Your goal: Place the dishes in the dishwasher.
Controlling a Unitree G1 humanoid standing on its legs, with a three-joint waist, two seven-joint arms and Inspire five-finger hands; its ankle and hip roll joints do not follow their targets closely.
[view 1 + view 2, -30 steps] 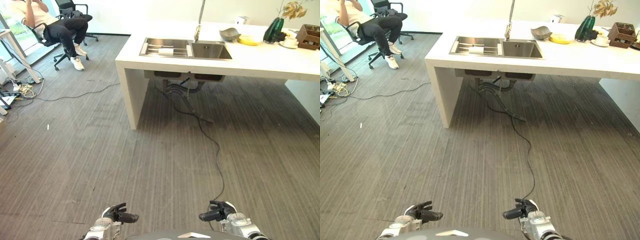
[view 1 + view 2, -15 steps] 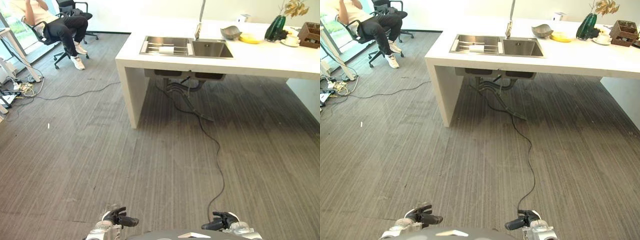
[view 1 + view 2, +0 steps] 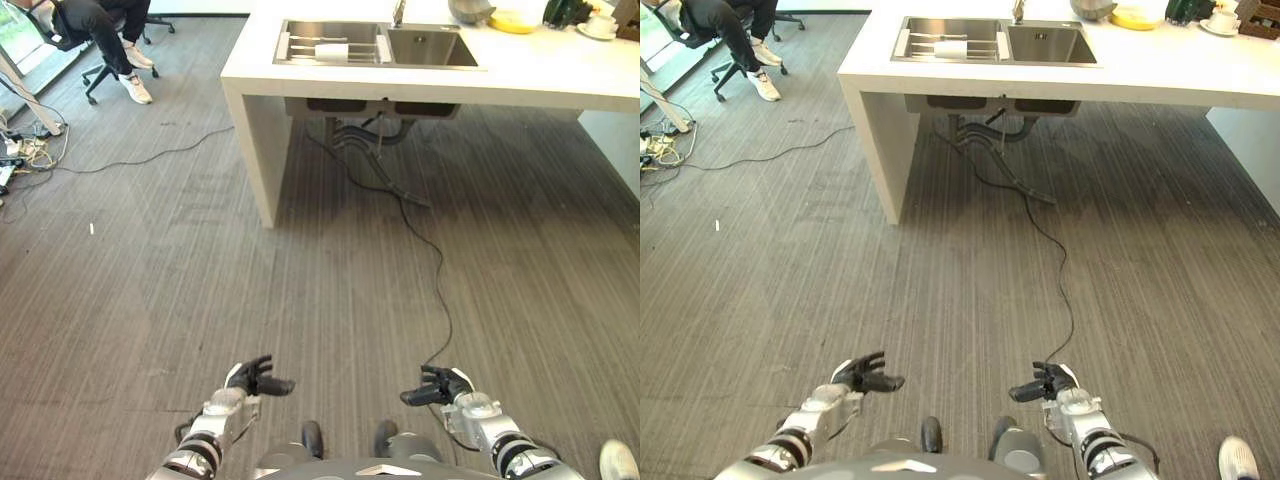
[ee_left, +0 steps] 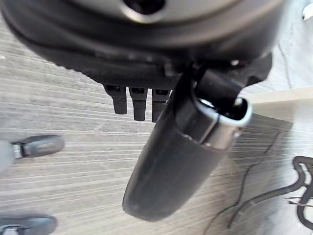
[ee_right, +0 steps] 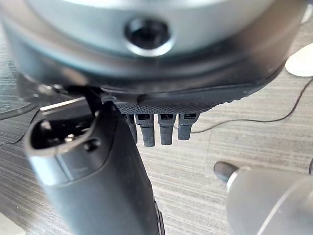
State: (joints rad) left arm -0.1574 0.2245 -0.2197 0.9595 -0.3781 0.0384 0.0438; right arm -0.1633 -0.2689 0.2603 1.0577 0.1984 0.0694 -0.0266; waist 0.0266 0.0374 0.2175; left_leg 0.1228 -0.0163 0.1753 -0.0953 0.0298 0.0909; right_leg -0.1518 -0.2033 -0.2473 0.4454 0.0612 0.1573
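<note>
Both hands empty, well short of the counter (image 3: 560, 85).
Left hand (image 3: 252, 378) and right hand (image 3: 440, 385): fingers relaxed, over carpet; sink (image 3: 378, 44) set in the counter.

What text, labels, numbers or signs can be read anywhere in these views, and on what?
None can be read.
White counter, sink, drying rack: no print visible.
Yellow dish and cup at the counter's far edge: too small to tell.
Left hand and right hand: no markings visible.

One sink (image 3: 380, 45), one counter (image 3: 560, 75), two people (image 3: 95, 25)
</note>
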